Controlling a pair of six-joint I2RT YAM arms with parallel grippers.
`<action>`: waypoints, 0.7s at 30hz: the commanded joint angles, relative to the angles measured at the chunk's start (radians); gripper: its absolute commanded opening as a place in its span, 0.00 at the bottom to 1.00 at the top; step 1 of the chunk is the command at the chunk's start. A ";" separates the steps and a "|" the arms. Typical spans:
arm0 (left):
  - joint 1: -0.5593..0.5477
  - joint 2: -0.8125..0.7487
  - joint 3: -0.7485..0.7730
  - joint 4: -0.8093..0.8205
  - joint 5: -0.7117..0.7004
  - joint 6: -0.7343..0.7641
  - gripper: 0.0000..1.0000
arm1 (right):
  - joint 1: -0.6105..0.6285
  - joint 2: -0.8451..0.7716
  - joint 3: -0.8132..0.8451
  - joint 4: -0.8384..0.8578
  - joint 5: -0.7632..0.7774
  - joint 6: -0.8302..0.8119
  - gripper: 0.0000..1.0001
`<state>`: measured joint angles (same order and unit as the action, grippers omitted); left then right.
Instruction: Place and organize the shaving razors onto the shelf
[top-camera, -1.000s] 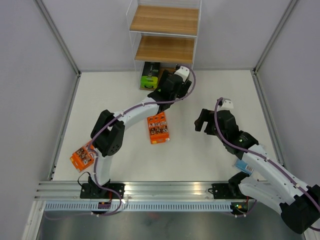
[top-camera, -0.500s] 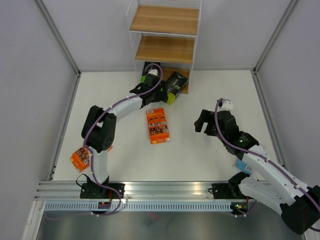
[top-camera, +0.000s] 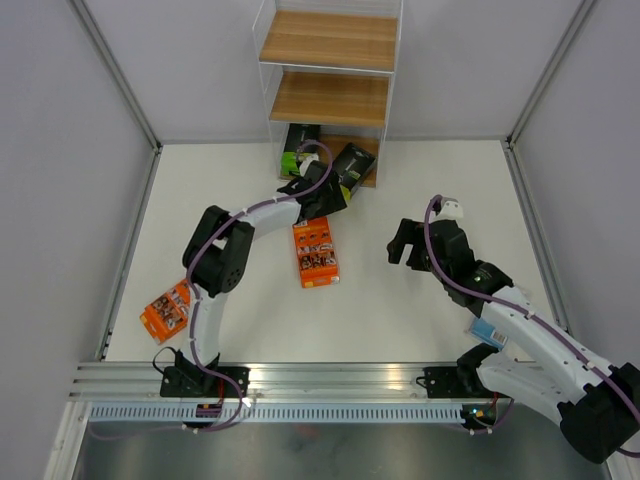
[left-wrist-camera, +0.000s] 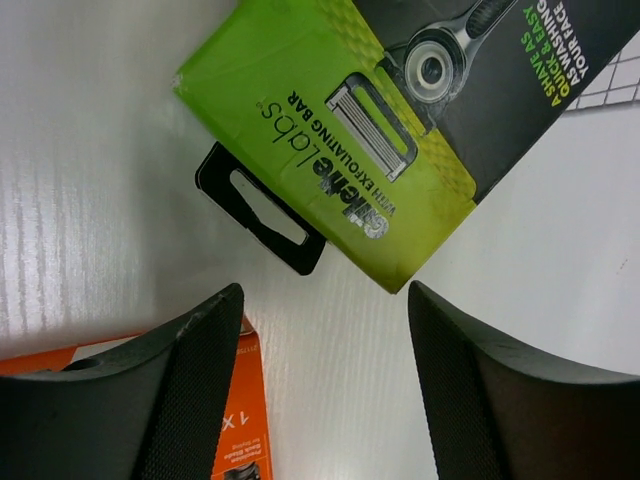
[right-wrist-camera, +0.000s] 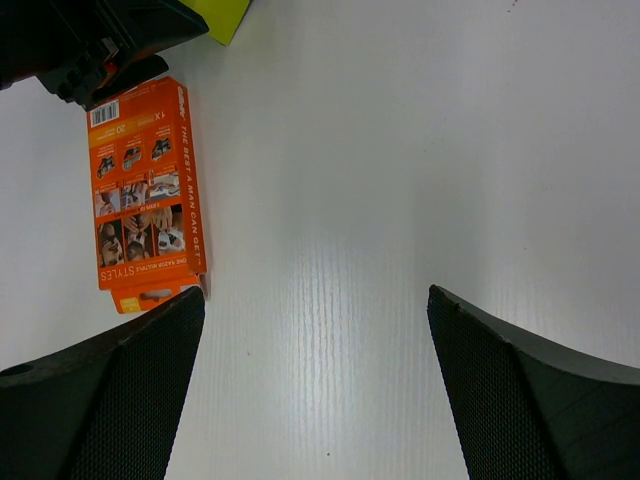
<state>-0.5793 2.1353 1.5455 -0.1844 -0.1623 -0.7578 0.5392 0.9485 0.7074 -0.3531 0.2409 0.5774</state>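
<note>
1. The green-and-black pack (left-wrist-camera: 400, 130) is lying askew, partly in the shelf's bottom tier, with its lime end out over the white table (top-camera: 440, 180). Its lime half is showing a printed cartridge and its black half a razor handle. A black hang tab (left-wrist-camera: 260, 210) is sticking out from the lime end.
2. A second green-and-black pack (top-camera: 298, 150) is standing in the bottom tier of the shelf, at its left side. The 2 upper boards are showing bare wood.
3. An orange pack (right-wrist-camera: 148, 195) is lying face up mid-table, with small photo panels on it. A second orange pack (top-camera: 168, 310) is sitting near the table's left edge, well apart. A light blue pack (top-camera: 487, 330) is peeking out beside the right arm, partly hidden.
4. The left gripper (left-wrist-camera: 325, 330) is hovering with its fingers (left-wrist-camera: 190, 400) spread wide. It is pinching nothing and is just short of the hang tab, not touching it.
5. The right gripper (right-wrist-camera: 315, 295) is also gaping wide, holding nothing, over bare table to the right of the mid-table orange pack.
6. The askew green-and-black pack's long axis is running diagonally, with the tab end pointing at the left gripper and the black end over the shelf's bottom board. I cannot tell whether that end is resting on the board.
7. The mid-table orange pack's long axis is running roughly near-to-far, slightly tilted.
</note>
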 joint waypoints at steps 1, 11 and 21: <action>-0.010 0.015 0.047 0.091 -0.045 -0.118 0.71 | -0.002 0.006 0.024 0.028 0.017 -0.025 0.98; -0.013 0.112 0.157 0.178 -0.074 -0.143 0.58 | -0.002 0.030 0.024 0.039 0.049 -0.062 0.98; -0.025 0.232 0.330 0.258 -0.053 -0.227 0.44 | -0.027 0.041 0.064 0.031 0.100 -0.093 0.98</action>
<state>-0.5949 2.3291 1.7973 -0.0460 -0.2108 -0.9192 0.5282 0.9924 0.7151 -0.3454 0.3004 0.5102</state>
